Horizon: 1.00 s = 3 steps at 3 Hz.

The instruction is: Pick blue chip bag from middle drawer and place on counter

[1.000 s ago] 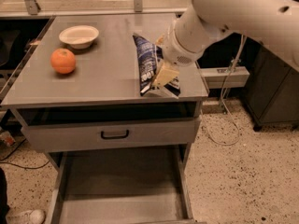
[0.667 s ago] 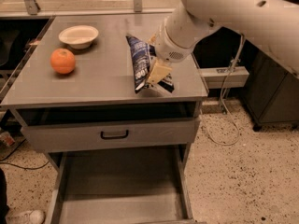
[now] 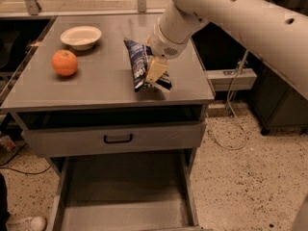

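The blue chip bag [image 3: 140, 64] is dark-blue foil with white print. It stands upright at the right part of the counter [image 3: 101, 83], its lower end at or just above the surface. My gripper [image 3: 155, 72] is shut on the bag's right side, its pale fingers [image 3: 156, 70] pressed against the foil. The white arm comes down from the upper right. The middle drawer [image 3: 125, 191] is pulled open below, its grey floor bare.
An orange [image 3: 64, 62] sits at the counter's left, with a white bowl [image 3: 81, 36] behind it. A closed drawer front with a black loop handle [image 3: 118, 138] lies under the counter. A white power strip and cables [image 3: 231, 76] hang at the right.
My gripper and the bag have moved left and slightly back over the counter. The bag stays held and upright.
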Each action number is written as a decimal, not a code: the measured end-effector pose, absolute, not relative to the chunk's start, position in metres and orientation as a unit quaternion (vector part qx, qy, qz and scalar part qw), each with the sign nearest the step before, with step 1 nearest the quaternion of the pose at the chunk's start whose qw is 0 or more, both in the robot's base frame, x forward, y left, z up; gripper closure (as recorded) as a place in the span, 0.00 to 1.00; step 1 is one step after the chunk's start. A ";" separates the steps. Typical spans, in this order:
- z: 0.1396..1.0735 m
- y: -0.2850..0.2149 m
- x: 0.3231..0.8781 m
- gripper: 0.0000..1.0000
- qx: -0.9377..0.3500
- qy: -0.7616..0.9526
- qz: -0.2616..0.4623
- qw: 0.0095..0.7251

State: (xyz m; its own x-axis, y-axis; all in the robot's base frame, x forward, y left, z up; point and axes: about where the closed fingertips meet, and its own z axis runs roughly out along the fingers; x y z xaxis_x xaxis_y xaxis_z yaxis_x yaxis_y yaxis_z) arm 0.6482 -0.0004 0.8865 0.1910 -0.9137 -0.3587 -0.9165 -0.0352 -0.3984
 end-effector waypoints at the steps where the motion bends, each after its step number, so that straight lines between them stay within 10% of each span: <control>1: 0.872 0.009 0.656 1.00 -0.729 0.632 0.017 0.262; 3: 0.865 0.012 0.658 0.81 -0.730 0.630 0.031 0.261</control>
